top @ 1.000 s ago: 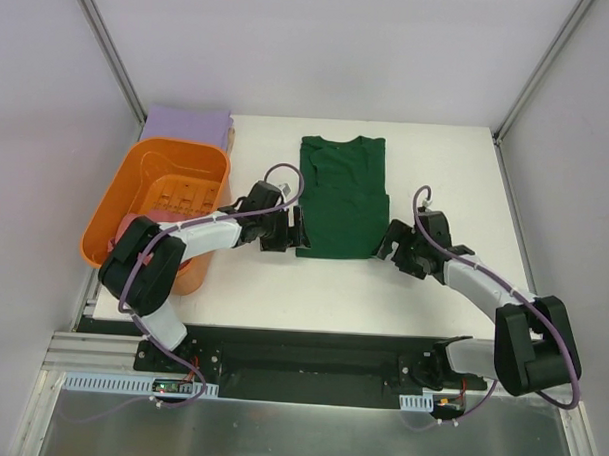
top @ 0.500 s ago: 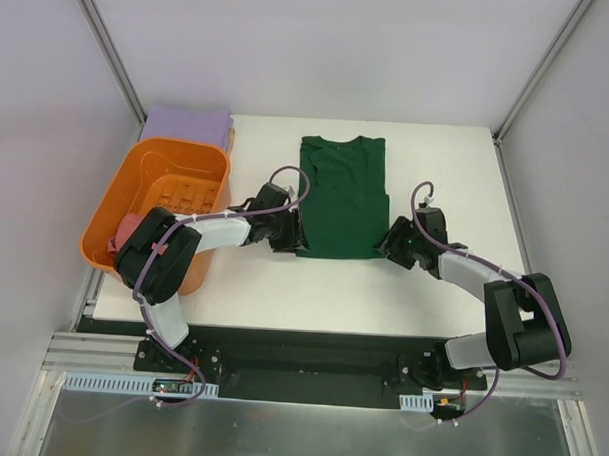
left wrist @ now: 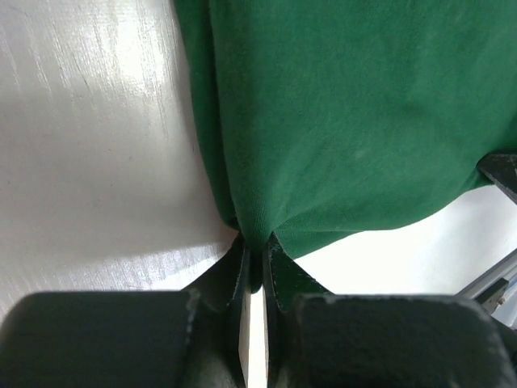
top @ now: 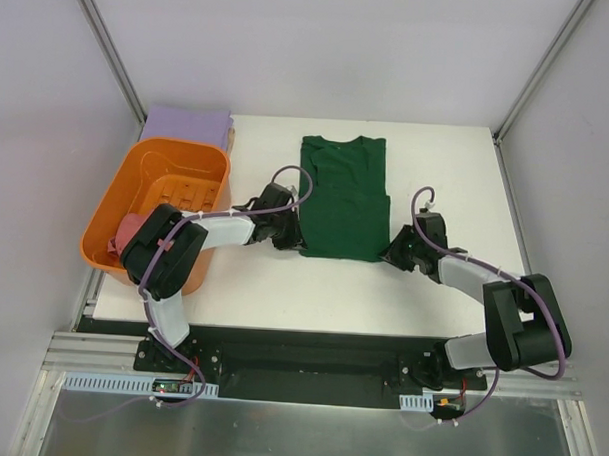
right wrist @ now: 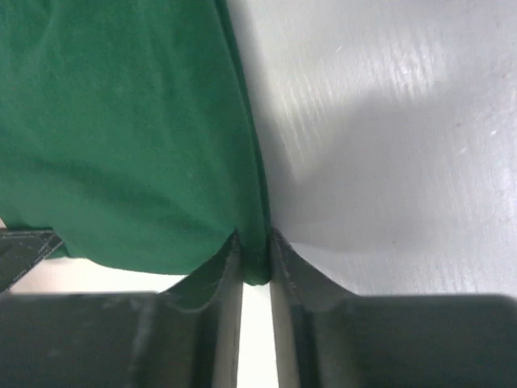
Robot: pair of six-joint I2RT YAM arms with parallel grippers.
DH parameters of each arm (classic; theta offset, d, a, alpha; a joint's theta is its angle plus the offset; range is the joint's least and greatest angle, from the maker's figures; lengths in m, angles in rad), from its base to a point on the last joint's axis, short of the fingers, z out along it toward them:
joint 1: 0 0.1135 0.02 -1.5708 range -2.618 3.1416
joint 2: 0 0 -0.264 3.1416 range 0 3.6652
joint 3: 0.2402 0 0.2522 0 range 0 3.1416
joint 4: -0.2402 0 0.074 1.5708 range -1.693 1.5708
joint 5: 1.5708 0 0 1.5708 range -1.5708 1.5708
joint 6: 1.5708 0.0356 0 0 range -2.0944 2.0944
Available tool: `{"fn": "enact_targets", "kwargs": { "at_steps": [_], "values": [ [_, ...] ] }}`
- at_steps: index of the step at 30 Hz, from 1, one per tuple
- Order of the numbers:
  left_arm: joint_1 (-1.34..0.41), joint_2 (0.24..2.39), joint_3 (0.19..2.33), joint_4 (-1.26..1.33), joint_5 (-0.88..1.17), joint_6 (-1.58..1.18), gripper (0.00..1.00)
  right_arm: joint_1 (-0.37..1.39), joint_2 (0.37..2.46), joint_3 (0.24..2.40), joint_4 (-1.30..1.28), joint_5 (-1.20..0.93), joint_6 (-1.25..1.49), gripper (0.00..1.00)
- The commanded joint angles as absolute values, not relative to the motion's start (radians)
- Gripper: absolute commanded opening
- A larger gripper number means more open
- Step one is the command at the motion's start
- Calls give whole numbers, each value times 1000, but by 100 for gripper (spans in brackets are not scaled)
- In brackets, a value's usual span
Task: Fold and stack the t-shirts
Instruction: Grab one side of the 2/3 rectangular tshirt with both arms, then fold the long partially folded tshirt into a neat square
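White table, pale walls — green t-shirt pinched

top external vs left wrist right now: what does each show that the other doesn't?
Only top external: the orange basket, the lavender t-shirt behind it, the pinkish-red t-shirt inside it, and the green t-shirt whole, collar away from the arms.
Only left wrist: the left gripper shut on the green t-shirt's near corner, cloth bunching into the pinch.
Both: the green t-shirt, the white table, the left gripper.
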State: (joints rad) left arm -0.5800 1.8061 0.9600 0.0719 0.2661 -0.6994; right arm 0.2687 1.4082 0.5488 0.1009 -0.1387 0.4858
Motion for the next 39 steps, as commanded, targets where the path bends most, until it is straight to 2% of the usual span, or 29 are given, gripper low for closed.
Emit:
{"fn": "enact_targets", "kwargs": {
  "at_steps": [1, 4, 7, 12, 17, 20, 26, 30, 39],
  "values": [
    [-615, 1772, 907, 31, 192, -661, 0, 270, 1376, 500, 21, -132, 479, 12],
    [-638, 1715, 861, 31, 201, -666, 0, 275, 1327, 483, 14, -172, 466, 1],
    [-673, 1606, 786, 28, 192, -678, 0, 291, 1232, 463, -53, -210, 448, 1],
    [-739, 1332, 664, -35, 160, -704, 0, 313, 929, 431, -283, -290, 436, 1],
    [-811, 1025, 595, -84, 158, -735, 0, 319, 663, 497, -556, -435, 385, 1],
    [-824, 866, 565, -86, 163, -756, 0, 321, 574, 580, -682, -514, 365, 1],
    [-830, 660, 529, -87, 235, -802, 0, 319, 515, 707, -727, -675, 385, 0],
    [-830, 559, 509, -106, 200, -815, 0, 321, 515, 733, -684, -712, 417, 1],
    [-831, 572, 535, -161, 16, -819, 0, 318, 616, 678, -442, -692, 485, 1]
  ]
}}
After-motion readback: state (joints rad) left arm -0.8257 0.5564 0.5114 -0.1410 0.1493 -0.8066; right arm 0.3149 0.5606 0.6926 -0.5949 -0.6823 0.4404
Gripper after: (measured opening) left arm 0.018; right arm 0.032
